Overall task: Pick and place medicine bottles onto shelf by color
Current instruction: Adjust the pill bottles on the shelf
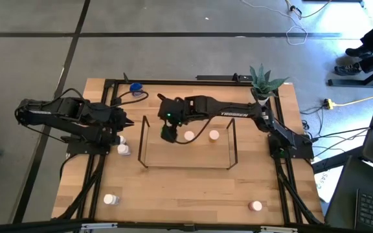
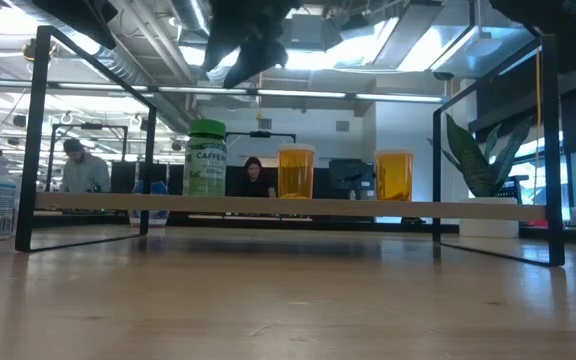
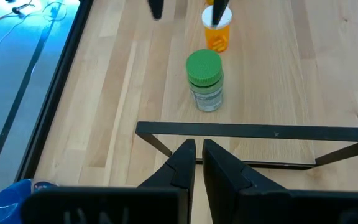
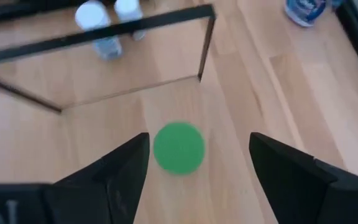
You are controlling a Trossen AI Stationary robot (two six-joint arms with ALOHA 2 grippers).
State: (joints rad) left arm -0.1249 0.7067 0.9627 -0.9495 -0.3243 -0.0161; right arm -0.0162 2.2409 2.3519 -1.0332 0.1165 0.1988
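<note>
Right gripper (image 4: 194,171) hangs spread wide, holding nothing, directly above green-capped bottle (image 3: 204,81), which stands upright on shelf (image 1: 186,167) toward its left end; two orange bottles (image 2: 296,173) beside it. Left gripper (image 3: 196,163) pinched closed, empty, outside shelf's left end. Risk, imo: a finger clips the green cap; bottle topples into the orange ones.

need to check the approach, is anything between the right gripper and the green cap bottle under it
Nothing visible. The right gripper hangs open directly above the green-capped bottle inside the shelf; the orange bottles stand off to one side.
</note>
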